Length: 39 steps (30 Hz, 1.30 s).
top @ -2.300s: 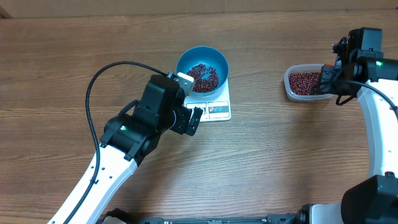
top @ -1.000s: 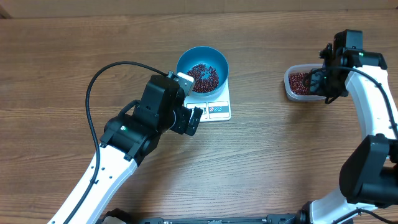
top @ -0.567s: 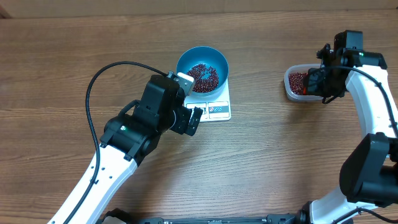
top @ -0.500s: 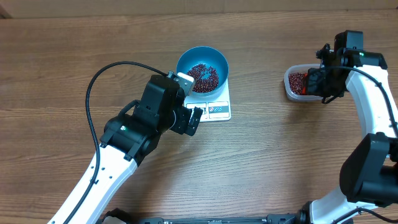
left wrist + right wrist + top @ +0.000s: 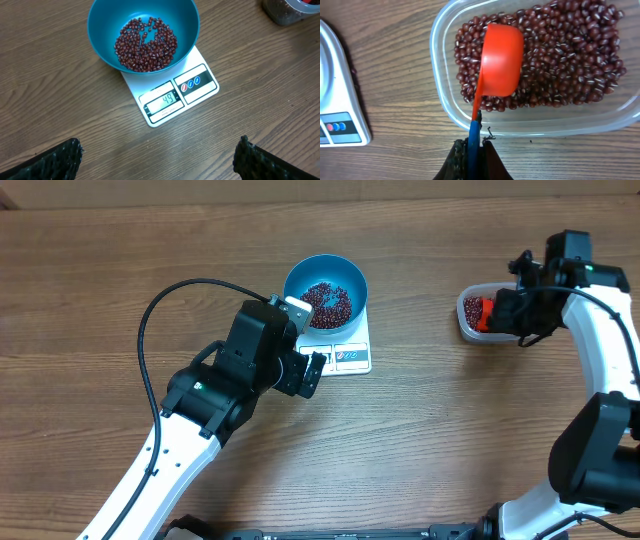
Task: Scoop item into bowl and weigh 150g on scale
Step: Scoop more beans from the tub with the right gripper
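The blue bowl stands on the white scale and holds a layer of red-brown beans. In the left wrist view the bowl sits above the scale, whose display reads 49. My left gripper hovers open over bare wood just in front of the scale, shown overhead at the left gripper. My right gripper is shut on the blue handle of an orange scoop. The scoop's cup lies on the beans in the clear tub, smooth side toward the camera.
The clear tub sits at the right of the table, with the right gripper at its right side. A black cable loops from the left arm over the wood. The scale's corner shows left of the tub.
The right wrist has turned and shifted slightly at the tub, and the orange scoop now shows over the tub's left part. The left arm, bowl and scale have not moved.
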Available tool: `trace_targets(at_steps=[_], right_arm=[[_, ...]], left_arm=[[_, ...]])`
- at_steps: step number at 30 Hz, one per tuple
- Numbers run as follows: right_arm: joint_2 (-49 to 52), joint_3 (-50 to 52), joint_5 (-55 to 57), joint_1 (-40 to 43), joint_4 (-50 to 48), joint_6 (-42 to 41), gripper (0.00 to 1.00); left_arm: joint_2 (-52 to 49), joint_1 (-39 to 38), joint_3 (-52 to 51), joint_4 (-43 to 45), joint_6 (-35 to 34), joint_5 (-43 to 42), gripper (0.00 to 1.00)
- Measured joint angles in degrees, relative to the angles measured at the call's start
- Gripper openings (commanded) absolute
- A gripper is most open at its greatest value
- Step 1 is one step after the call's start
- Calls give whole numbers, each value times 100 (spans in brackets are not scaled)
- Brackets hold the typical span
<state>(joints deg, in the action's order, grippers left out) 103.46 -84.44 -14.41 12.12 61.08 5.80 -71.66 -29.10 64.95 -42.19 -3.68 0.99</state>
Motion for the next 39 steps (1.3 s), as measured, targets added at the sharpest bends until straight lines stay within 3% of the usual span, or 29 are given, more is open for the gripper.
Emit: trace_targets(at_steps=[9,39], right_arm=[[260,0,-619,566,118,24,4],[837,-72,-2308,1224,369,442,4]], left_arm=[[0,0,0,0,0,2,100],[0,0,0,0,0,0,99]])
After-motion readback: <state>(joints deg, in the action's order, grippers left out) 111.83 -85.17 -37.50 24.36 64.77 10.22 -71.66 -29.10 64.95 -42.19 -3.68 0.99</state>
